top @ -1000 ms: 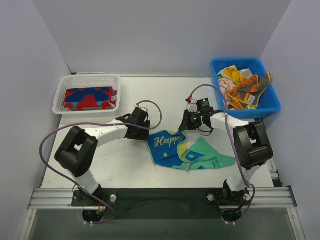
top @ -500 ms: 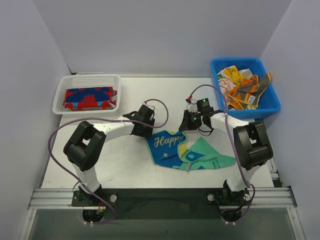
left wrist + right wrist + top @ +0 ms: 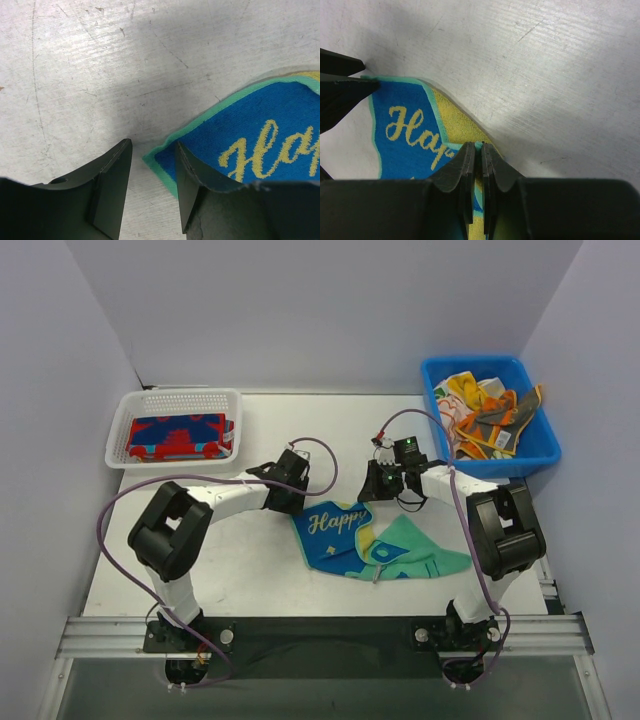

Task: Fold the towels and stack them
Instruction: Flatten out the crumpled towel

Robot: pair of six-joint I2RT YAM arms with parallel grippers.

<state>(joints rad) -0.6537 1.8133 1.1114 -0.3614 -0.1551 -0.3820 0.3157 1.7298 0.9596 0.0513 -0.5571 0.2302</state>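
My right end effector seemingly pinches the teal towel; my left end effector gapes astride its corner, for folding.

Left gripper is at the teal towel's left corner; right gripper is at its far edge; the towel spreads nearward from both; basket holding a red-blue towel sits beyond-left of the left gripper; bin of crumpled towels sits beyond-right of the right gripper.
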